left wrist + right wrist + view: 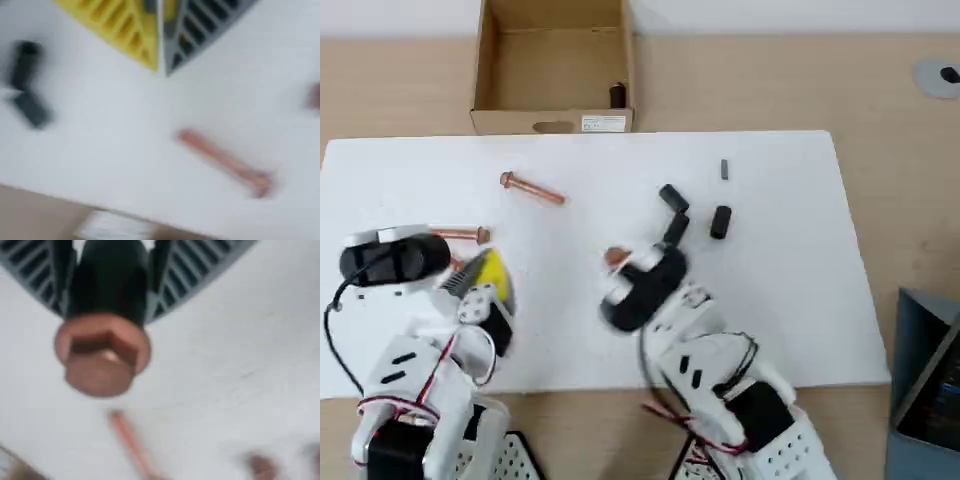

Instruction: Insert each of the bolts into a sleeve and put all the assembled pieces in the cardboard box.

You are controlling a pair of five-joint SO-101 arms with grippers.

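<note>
Nearby, more sleeves and bolts lie loose.

Sticker site: front wall of the cardboard box
Sticker print: white sticker carries lines too small to read
Other readable text: none

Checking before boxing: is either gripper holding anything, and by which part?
The right gripper clamps a black sleeve by its sides; the copper bolt head pokes out of it. The left gripper holds nothing.
</note>
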